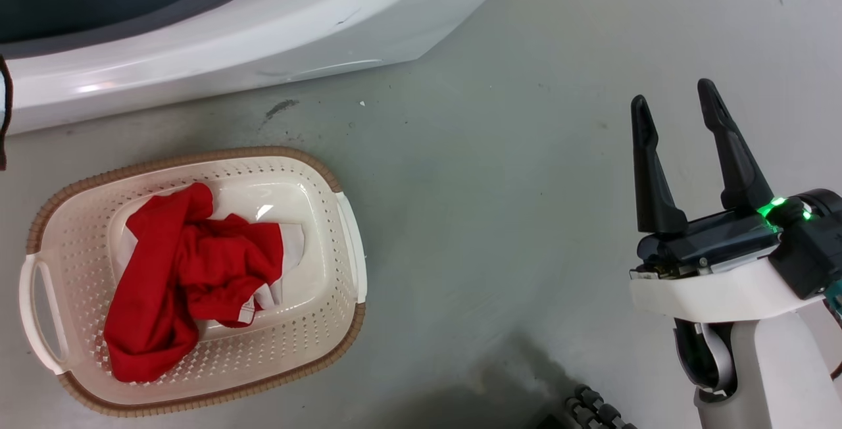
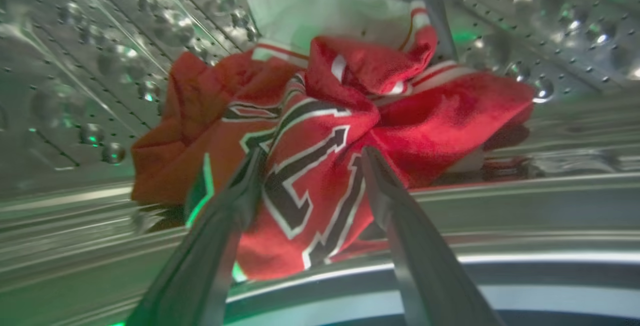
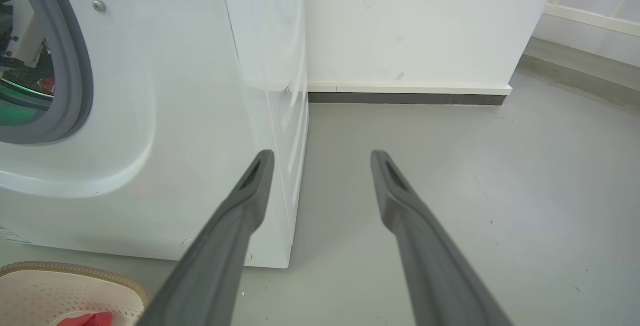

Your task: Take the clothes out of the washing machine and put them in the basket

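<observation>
On the grey floor (image 1: 493,218) in the head view sits the basket (image 1: 349,231), near the front of the white washing machine (image 1: 230,41); a crumpled red garment (image 1: 171,284) with white trim lies inside it, spread from the bottom onto one perforated side; well apart to the right, the right gripper (image 1: 674,95) hovers over bare floor, its two dark fingers released and spread with nothing between them, a green light glowing at its base; in the left wrist view the left gripper (image 2: 315,153) is inside the steel drum (image 2: 90,56), its fingers wide apart and unclenched, straddling a bundle of red clothes (image 2: 440,111) with white stripes and black-and-white lettering; the fabric bulges up between the fingers, and the bundle rests low in the drum close to its front lip; in the right wrist view the right gripper's fingers stand apart, pointing towards the machine's front corner and the floor beside it; the grey porthole rim (image 3: 75,66) curves at the left edge; a corner of the basket, with a scrap of red in it, shows at the lower left; a white wall (image 3: 410,26) with a dark skirting stands behind.
</observation>
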